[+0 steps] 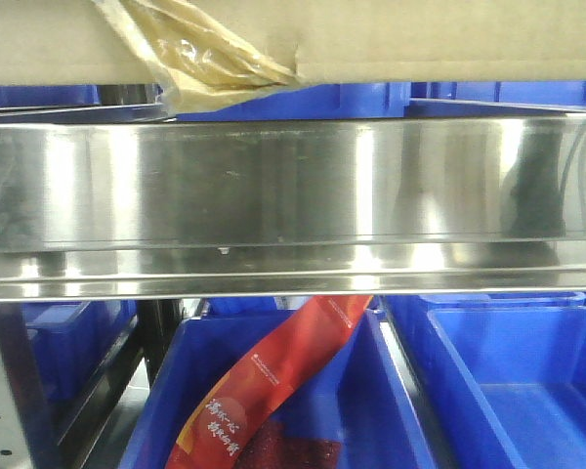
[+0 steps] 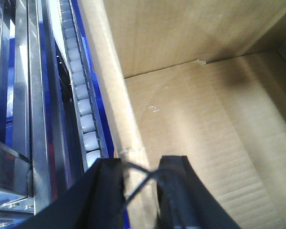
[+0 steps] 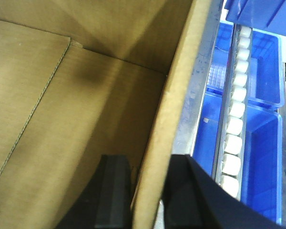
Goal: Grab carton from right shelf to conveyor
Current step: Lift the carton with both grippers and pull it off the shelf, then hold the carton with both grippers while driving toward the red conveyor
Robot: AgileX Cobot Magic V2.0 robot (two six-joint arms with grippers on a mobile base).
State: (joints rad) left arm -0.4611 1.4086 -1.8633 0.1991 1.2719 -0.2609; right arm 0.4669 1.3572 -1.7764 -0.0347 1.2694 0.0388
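Nearest the left wrist camera, the left jaws straddle the top edge of the carton's [image 2: 195,119] left end wall, one finger outside and one inside. The cardboard fills the gap between them, so they look clenched on it. A thin black cable [image 2: 139,183] loops across that gap. The right jaws do the same on the opposite end wall, again with cardboard filling the gap between the dark fingers, so they too read as grasping the carton.

Beyond each grip the open, empty carton floor runs inward, away from that arm and toward the other. The carton's long axis therefore lies left to right between the two arms, and neither arm is nearer. Just outside each held wall a line of pale rollers [image 2: 84,125] runs away from the camera. Blue bins [image 3: 260,157] lie beyond the ones on the right.

From the front view, the carton is held up in front of the shelf [image 1: 293,186] and its broad shiny rail, with crumpled amber tape [image 1: 190,49] hanging over the front edge. Below the rail are more blue bins, one holding a red packet [image 1: 273,381]. The conveyor is in no view.

I judge that the coming move turns on this symmetry: both arms must carry the lifted carton steadily together, keeping the long axis level, or the thin walls may twist or tear.
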